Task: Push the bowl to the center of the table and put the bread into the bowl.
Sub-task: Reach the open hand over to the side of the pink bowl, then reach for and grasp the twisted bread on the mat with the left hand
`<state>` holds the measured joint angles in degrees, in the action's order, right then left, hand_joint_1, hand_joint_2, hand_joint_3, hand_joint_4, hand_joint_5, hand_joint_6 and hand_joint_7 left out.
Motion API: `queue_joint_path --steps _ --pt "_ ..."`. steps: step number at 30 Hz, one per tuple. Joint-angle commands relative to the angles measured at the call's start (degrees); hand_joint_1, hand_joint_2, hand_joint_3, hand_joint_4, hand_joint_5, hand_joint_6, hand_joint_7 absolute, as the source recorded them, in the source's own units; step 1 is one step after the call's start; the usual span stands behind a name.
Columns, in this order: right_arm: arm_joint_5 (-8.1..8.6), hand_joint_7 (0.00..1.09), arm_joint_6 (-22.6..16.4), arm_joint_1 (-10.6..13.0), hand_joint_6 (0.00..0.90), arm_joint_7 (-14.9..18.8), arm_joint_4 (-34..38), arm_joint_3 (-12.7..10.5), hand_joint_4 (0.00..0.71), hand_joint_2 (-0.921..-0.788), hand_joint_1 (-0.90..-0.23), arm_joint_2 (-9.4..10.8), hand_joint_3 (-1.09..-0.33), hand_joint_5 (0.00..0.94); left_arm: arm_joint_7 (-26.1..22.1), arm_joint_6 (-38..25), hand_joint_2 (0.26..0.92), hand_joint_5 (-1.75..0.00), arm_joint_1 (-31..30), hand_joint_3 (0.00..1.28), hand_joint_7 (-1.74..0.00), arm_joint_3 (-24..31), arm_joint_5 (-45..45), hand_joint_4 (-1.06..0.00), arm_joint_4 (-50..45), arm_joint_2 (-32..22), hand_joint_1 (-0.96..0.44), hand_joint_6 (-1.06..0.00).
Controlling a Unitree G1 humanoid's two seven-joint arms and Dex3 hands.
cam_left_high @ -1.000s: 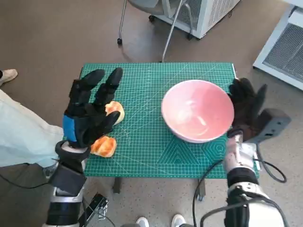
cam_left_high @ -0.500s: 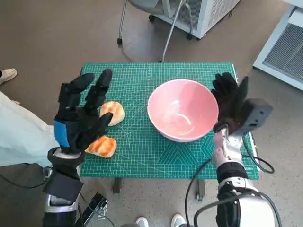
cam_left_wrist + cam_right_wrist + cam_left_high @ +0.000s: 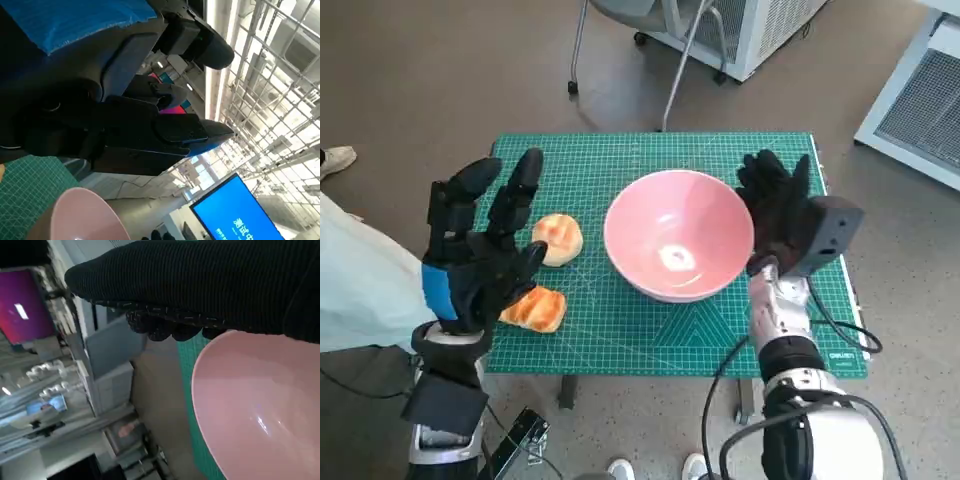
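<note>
From above, the pink bowl point(image 3: 679, 248) sits near the middle of the green cutting mat point(image 3: 620, 330); the gloved right hand point(image 3: 775, 212), fingers spread, presses its right side. The left hand point(image 3: 480, 250) hovers with fingers splayed, holding nothing, over two bread rolls point(image 3: 548, 270) left of the bowl. The left wrist view shows the bowl's rim point(image 3: 75, 215) beneath black fingers point(image 3: 150, 130). The right wrist view shows the glove point(image 3: 200, 285) against the bowl point(image 3: 255, 410).

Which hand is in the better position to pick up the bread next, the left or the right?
Probably the left. The left hand hovers open beside the two bread pieces. The right hand is at the far side of the bowl, which stands between it and the bread.
</note>
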<state>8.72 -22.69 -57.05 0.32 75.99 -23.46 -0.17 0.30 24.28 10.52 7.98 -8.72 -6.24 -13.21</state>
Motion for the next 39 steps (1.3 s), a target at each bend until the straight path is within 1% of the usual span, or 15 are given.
queue_joint_path --steps 1,6,12,14,18,21,24,26,28,30,32,33,35,37,39 --pt "-0.44 0.62 1.9 -0.2 0.110 0.3 1.0 0.2 0.256 -0.921 -0.539 0.5 -0.831 0.000 1.1 -0.3 0.919 -0.02 -1.2 0.22 -0.88 0.7 -0.9 -0.42 -1.5 -0.1 -0.12 -0.10" --pt "-0.31 0.63 2.2 -0.8 0.120 0.6 0.9 0.1 0.262 -0.921 -0.539 0.5 -0.838 0.005 1.3 0.0 0.921 -0.03 -1.8 0.22 -0.86 1.1 -0.8 -0.42 -1.3 -0.3 -0.12 -0.10" --pt "-0.54 0.62 1.8 -1.3 0.111 0.9 0.7 0.3 0.266 -0.921 -0.551 -0.8 -0.829 0.007 1.2 0.1 0.921 -0.03 -2.2 0.22 -0.85 1.5 -0.6 -0.42 -1.1 -0.6 -0.13 -0.10" --pt "-0.75 0.62 1.1 -1.3 0.109 1.2 0.5 0.5 0.267 -0.921 -0.555 -1.4 -0.825 0.007 1.0 0.2 0.921 -0.03 -2.4 0.23 -0.85 1.7 -0.4 -0.42 -1.0 -0.9 -0.13 -0.10" --pt "-1.09 0.63 -1.4 -1.3 0.120 1.7 -0.1 1.1 0.271 -0.921 -0.547 -2.4 -0.819 0.008 0.6 0.5 0.921 -0.03 -2.7 0.23 -0.84 2.4 -0.1 -0.41 -0.4 -1.6 -0.13 -0.10" --pt "-2.34 0.64 -5.2 -1.1 0.130 2.1 -0.9 2.8 0.277 -0.921 -0.536 -3.1 -0.818 0.010 0.2 1.0 0.921 -0.03 -2.9 0.23 -0.82 3.0 0.1 -0.41 0.4 -2.7 -0.13 -0.11" --pt "-3.61 0.67 -9.0 -0.7 0.117 3.0 -1.8 4.3 0.284 -0.921 -0.520 -3.7 -0.833 0.010 -0.2 1.3 0.921 -0.03 -3.0 0.23 -0.81 3.5 0.3 -0.42 0.9 -3.8 -0.13 -0.13" --pt "-4.17 0.68 -12.5 -0.2 0.104 4.7 -2.7 5.3 0.292 -0.921 -0.515 -4.2 -0.844 0.012 -0.9 1.1 0.921 -0.04 -3.1 0.22 -0.79 4.0 0.4 -0.42 1.2 -5.0 -0.14 -0.14" --pt "-4.48 0.68 -16.4 0.4 0.093 7.5 -3.8 6.5 0.300 -0.921 -0.520 -4.8 -0.849 0.015 -2.0 0.8 0.921 -0.04 -3.1 0.20 -0.77 4.5 0.5 -0.42 1.3 -6.5 -0.14 -0.16" --pt "-4.05 0.68 -19.6 1.0 0.083 10.9 -4.8 7.1 0.309 -0.921 -0.530 -5.2 -0.846 0.018 -3.1 0.4 0.921 -0.04 -3.2 0.19 -0.75 4.7 0.5 -0.42 0.9 -7.9 -0.15 -0.17" --pt "-2.97 0.69 -22.1 1.6 0.078 14.6 -5.9 7.3 0.314 -0.921 -0.538 -5.3 -0.832 0.020 -4.4 -0.1 0.921 -0.04 -3.2 0.18 -0.73 5.0 0.6 -0.42 0.5 -9.3 -0.16 -0.18" --pt "-2.19 0.70 -23.8 2.1 0.076 17.1 -6.9 7.4 0.316 -0.921 -0.542 -5.3 -0.825 0.020 -5.5 -0.4 0.921 -0.04 -3.2 0.17 -0.73 5.2 0.7 -0.42 0.3 -10.4 -0.16 -0.19" --pt "-1.17 0.72 -26.3 2.9 0.067 20.6 -8.4 7.7 0.319 -0.921 -0.550 -5.2 -0.813 0.019 -7.3 -1.0 0.921 -0.04 -3.2 0.15 -0.71 5.5 0.9 -0.42 0.1 -12.5 -0.16 -0.20" --pt "-0.44 0.73 -28.3 3.7 0.063 23.1 -9.8 8.1 0.321 -0.921 -0.555 -5.2 -0.807 0.018 -9.3 -1.7 0.920 -0.04 -3.2 0.13 -0.70 5.8 1.0 -0.42 -0.2 -14.6 -0.17 -0.21" --pt "-0.05 0.74 -30.3 4.6 0.060 24.9 -11.3 8.7 0.324 -0.921 -0.558 -5.3 -0.804 0.019 -11.7 -3.0 0.920 -0.04 -3.3 0.11 -0.67 6.2 1.2 -0.41 -1.0 -17.1 -0.18 -0.22"
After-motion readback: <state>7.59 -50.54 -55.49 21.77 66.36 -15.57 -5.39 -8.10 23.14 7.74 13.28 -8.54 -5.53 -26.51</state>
